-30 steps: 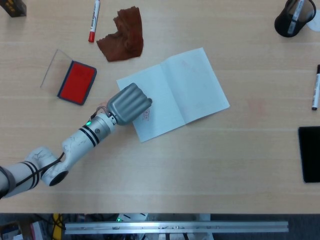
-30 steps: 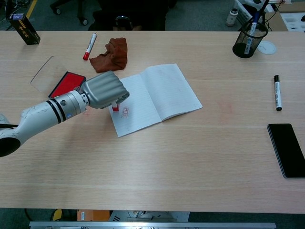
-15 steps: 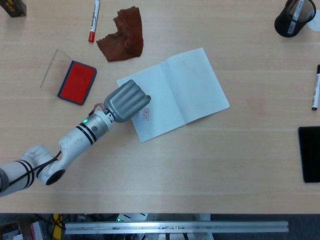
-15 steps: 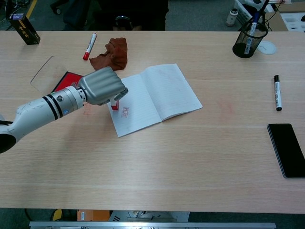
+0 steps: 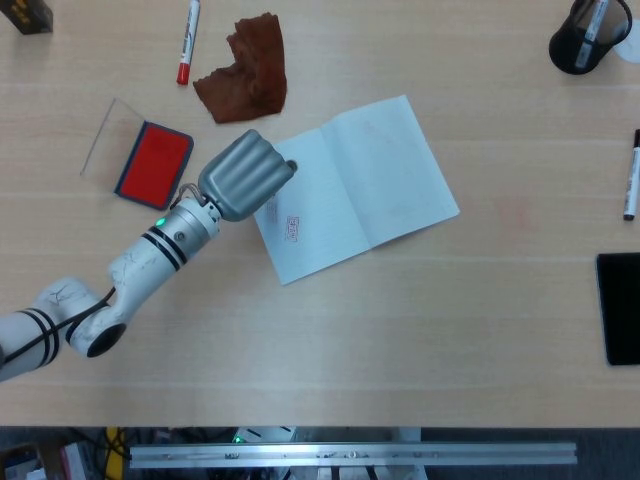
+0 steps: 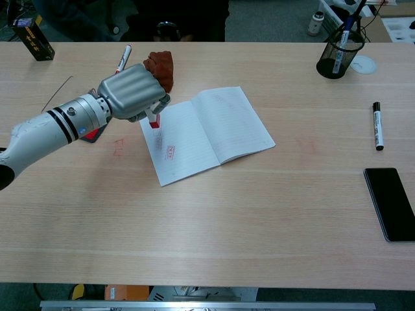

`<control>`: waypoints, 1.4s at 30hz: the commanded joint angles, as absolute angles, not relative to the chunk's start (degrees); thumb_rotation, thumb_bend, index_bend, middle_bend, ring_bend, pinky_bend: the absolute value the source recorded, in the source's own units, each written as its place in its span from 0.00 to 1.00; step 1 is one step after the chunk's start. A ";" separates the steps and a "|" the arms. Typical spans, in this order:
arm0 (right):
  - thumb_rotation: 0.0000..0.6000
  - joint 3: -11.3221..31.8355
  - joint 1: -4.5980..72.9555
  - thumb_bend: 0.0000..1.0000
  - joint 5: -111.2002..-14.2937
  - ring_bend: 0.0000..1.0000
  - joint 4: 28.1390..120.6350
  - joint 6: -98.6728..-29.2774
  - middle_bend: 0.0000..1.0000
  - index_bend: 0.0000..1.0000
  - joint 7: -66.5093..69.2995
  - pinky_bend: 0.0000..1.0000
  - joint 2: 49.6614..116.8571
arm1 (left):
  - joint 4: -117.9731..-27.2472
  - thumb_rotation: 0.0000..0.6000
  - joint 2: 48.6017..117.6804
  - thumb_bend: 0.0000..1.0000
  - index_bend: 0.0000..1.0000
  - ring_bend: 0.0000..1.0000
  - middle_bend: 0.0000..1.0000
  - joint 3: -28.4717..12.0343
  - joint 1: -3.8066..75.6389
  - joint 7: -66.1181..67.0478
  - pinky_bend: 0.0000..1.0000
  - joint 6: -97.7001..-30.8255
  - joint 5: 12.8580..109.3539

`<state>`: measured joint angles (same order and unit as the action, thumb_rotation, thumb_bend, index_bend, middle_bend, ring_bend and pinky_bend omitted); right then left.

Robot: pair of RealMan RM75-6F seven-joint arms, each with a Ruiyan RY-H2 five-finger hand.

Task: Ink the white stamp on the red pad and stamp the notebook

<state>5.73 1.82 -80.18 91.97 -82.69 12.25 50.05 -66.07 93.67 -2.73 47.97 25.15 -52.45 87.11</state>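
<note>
Gripping the white stamp [image 6: 154, 120], the left robot hand [image 6: 131, 92] hovers over the notebook [image 6: 214, 129].

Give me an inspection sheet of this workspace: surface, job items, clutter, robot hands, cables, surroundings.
Surface: light wooden table, faint red smudges.
Job items: open notebook with a red stamp mark on its left page; red ink pad, clear lid beside it; white stamp held above the notebook's left edge.
Clutter: brown cloth, red marker, black marker, mesh pen cup, black phone, dark box.
Robot hands: left robot hand grips the stamp; right not in view.
Cables: one along the left arm, others beyond the pen cup and below the table's near edge.
Surroundings: chair bases beyond the table.
</note>
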 commanded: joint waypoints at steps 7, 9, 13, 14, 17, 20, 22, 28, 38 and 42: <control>1.00 5.70 1.63 0.05 -79.91 0.35 92.62 -82.74 0.41 0.30 11.56 0.47 49.60 | -59.46 1.00 97.60 0.31 0.57 1.00 1.00 -1.67 48.42 23.77 1.00 -50.44 86.62; 1.00 5.71 1.67 0.05 -79.89 0.35 92.83 -82.67 0.41 0.30 11.36 0.47 49.51 | -57.89 1.00 98.47 0.31 0.57 1.00 1.00 -1.79 48.55 23.18 1.00 -50.14 86.34; 1.00 5.77 1.75 0.05 -79.79 0.35 93.12 -82.57 0.41 0.30 10.98 0.47 49.42 | -55.18 1.00 99.90 0.31 0.57 1.00 1.00 -2.07 48.90 22.07 1.00 -49.59 85.93; 1.00 5.79 1.76 0.05 -79.74 0.35 93.17 -82.55 0.41 0.30 10.90 0.47 49.40 | -54.63 1.00 100.19 0.31 0.57 1.00 1.00 -2.10 48.98 21.84 1.00 -49.47 85.86; 1.00 5.81 1.77 0.05 -79.60 0.35 93.34 -82.46 0.41 0.30 10.63 0.47 49.33 | -52.84 1.00 101.11 0.31 0.57 1.00 1.00 -2.11 49.16 21.34 1.00 -49.15 85.72; 1.00 5.83 1.74 0.05 -79.47 0.35 93.53 -82.46 0.41 0.30 10.41 0.47 49.22 | -51.33 1.00 101.92 0.31 0.57 1.00 1.00 -2.03 49.26 20.88 1.00 -48.79 85.57; 1.00 5.84 1.72 0.05 -79.40 0.35 93.65 -82.47 0.41 0.30 10.26 0.47 49.14 | -50.60 1.00 102.33 0.31 0.57 1.00 1.00 -1.87 49.24 20.40 1.00 -48.66 85.58; 1.00 5.92 1.75 0.05 -79.27 0.35 93.90 -82.47 0.41 0.30 9.95 0.47 49.02 | -49.22 1.00 103.12 0.31 0.57 1.00 1.00 -1.33 49.25 19.39 1.00 -48.63 86.00; 1.00 5.90 1.60 0.05 -79.05 0.35 93.80 -82.50 0.41 0.30 9.96 0.47 49.08 | -48.24 1.00 103.75 0.31 0.57 1.00 1.00 -1.36 49.83 19.27 1.00 -47.88 85.94; 1.00 5.92 1.52 0.05 -79.03 0.35 93.73 -82.59 0.41 0.30 10.04 0.47 49.06 | -48.32 1.00 103.72 0.31 0.57 1.00 1.00 -1.41 49.94 19.47 1.00 -47.67 85.82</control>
<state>5.92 1.52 -79.03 93.73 -82.59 10.04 49.06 -48.31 103.72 -1.41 49.93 19.45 -47.70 85.84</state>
